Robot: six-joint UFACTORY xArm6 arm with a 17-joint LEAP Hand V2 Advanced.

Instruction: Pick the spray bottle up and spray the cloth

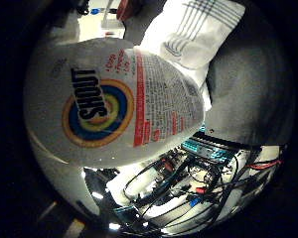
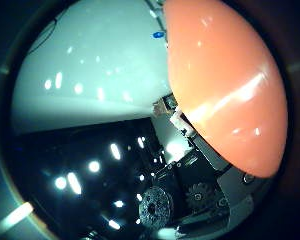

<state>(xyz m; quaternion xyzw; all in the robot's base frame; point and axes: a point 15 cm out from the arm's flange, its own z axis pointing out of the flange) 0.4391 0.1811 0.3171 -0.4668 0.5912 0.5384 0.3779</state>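
Spray bottle point(image 1: 114, 99): white body w/ printed label, filled much of little-finger-side view, so close against palm; orange-pink part point(image 2: 225, 85), prob. its cap or trigger head (judgement), loomed equally large in thumb-side view. Cloth point(image 1: 198, 34): white w/ grey-blue stripes, lay beyond bottle on grey surface, apart from it. Hand point(image 2: 190, 195): only geared black-and-white parts showed at view edges; fingers' state couldn't be told, whether curled round bottle or spread, so grasp unconfirmed. Table point(image 2: 90, 65): pale, glossy, carried light reflections; dark area beside it. Step in hand, by judgement: securing bottle prior to aiming. To do well: seat bottle firm against palm, keep it upright, get a finger onto trigger w/o loosening hold, turn nozzle toward cloth before squeezing. Nozzle direction not visible.
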